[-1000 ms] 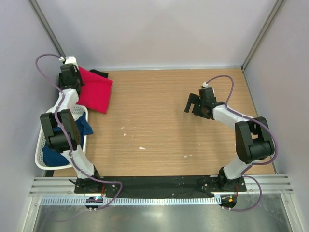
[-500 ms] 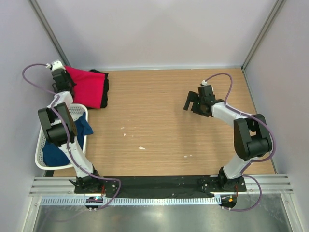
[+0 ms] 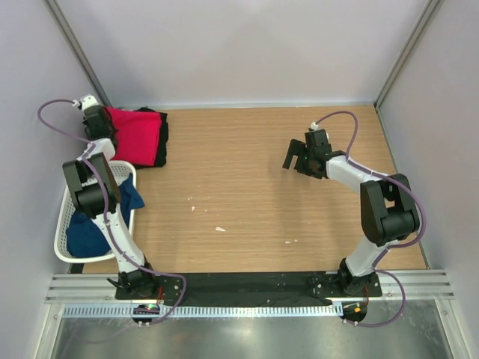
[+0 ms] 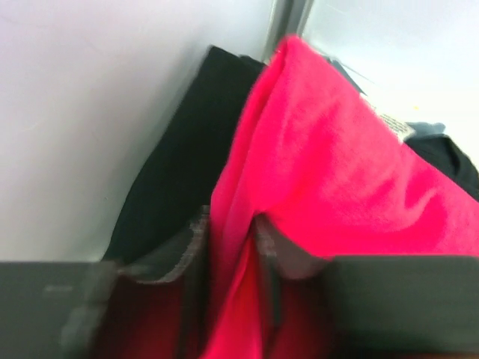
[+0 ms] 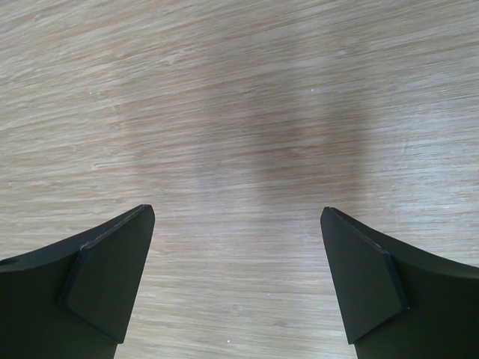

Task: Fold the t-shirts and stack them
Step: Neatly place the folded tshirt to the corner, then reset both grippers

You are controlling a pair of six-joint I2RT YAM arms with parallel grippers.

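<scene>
The red t-shirt (image 3: 142, 137) lies folded at the back left corner on top of the black t-shirt (image 3: 162, 129), which shows along its right edge and beyond its left edge by the wall. My left gripper (image 3: 106, 132) is at the red shirt's left edge. In the left wrist view a fold of the red t-shirt (image 4: 337, 172) runs between the narrowly spaced fingers of my left gripper (image 4: 232, 247), with the black t-shirt (image 4: 179, 164) behind it against the wall. The dark blue t-shirt (image 3: 93, 232) sits crumpled in the basket. My right gripper (image 3: 293, 157) (image 5: 238, 254) hovers open over bare wood, holding nothing.
A white mesh basket (image 3: 63, 224) stands at the left edge by the left arm. Grey walls close in the table on the left, back and right. A few small white specks (image 3: 219, 229) lie on the wood near the middle.
The left gripper carried the red shirt back and left and laid it squarely over the black one in the corner. The right gripper barely moved, still open.
</scene>
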